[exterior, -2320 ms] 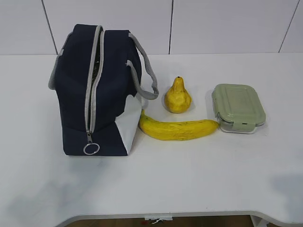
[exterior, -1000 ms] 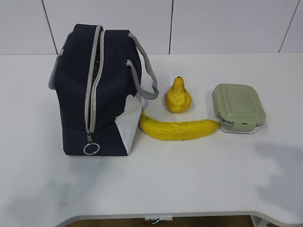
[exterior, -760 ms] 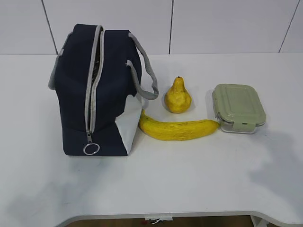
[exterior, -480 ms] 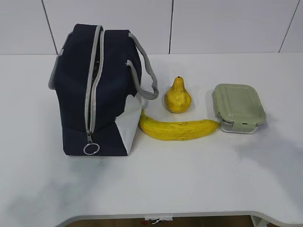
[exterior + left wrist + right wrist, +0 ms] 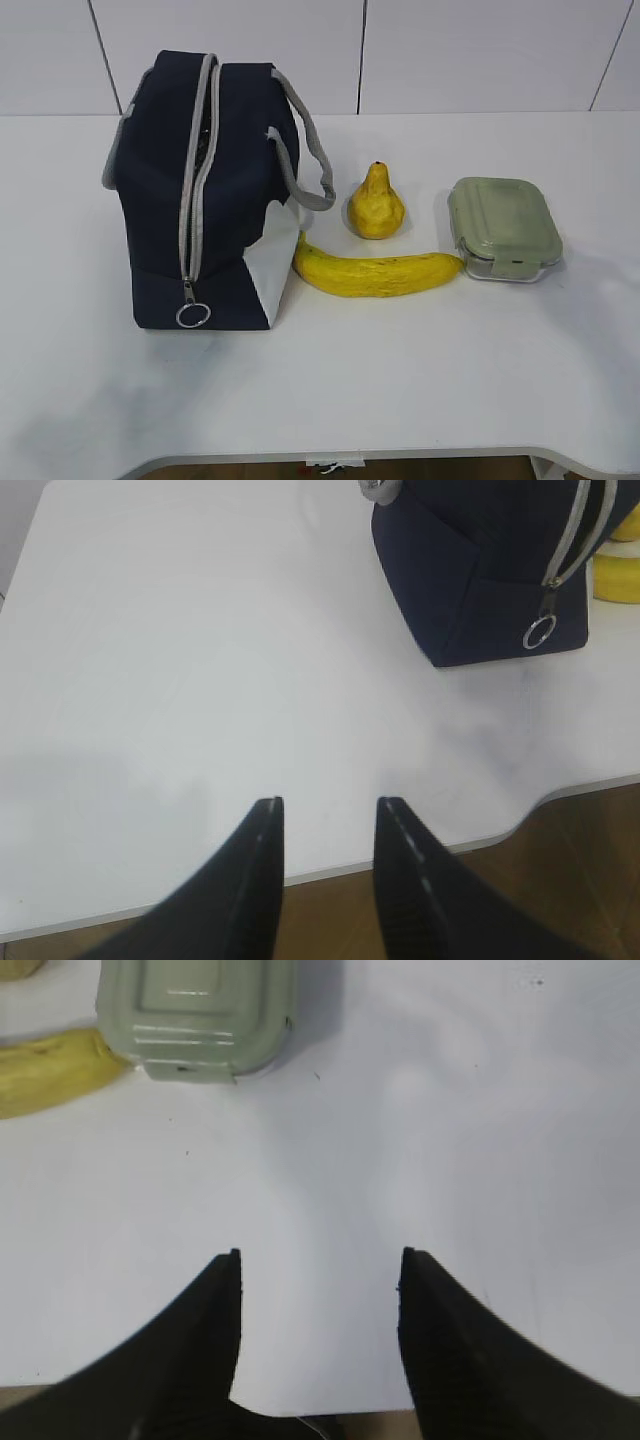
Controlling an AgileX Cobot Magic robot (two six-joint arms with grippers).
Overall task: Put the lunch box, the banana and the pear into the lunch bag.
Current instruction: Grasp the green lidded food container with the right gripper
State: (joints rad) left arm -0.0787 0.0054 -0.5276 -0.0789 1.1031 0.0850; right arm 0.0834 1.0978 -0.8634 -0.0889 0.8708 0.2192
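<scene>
Banana [image 5: 377, 274] touching lunch bag [image 5: 205, 190].

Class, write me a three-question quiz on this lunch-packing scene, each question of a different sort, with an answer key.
1. True or false: the banana lies inside the bag.
2. Which item sits farthest right in the exterior view? A pear, B banana, C lunch box.
3. Fill in: in its wrist view the right pincer is ____, holding nothing.

Key:
1. False; it lies on the table, its tip by the bag's white corner.
2. C.
3. Open.
</scene>
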